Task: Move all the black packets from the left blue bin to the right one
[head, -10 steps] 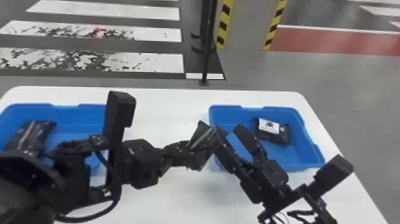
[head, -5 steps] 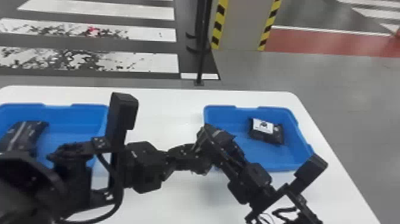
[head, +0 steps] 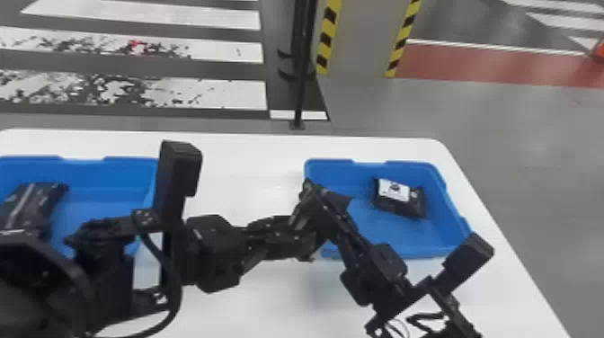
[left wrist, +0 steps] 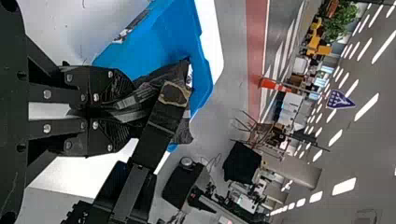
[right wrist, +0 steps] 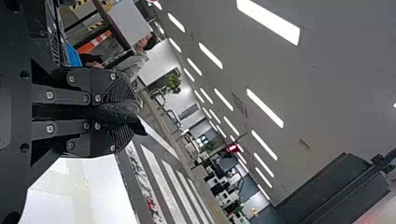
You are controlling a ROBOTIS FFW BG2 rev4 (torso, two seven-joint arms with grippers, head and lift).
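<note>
Head view: shows a black packet (head: pixel 33 204) in the left bin (head: pixel 108 177), left edge of frame. Has the left arm (head: pixel 213 251) nearly level, left end effector (left wrist: pixel 130 112) clenched on the held packet (left wrist: pixel 166 72), lengthwise beyond its fingertips, mid-frame. Angles the right arm (head: pixel 375 269) up-left from lower right, right end effector (right wrist: pixel 135 116) gripping across it, nearer the right bin (head: pixel 386 242). Probably calls for left release next.

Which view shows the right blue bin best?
The head view: the right blue bin shows most of its rim and floor. The left wrist view shows it partly covered; the right wrist view shows a small blue piece, probably it.
</note>
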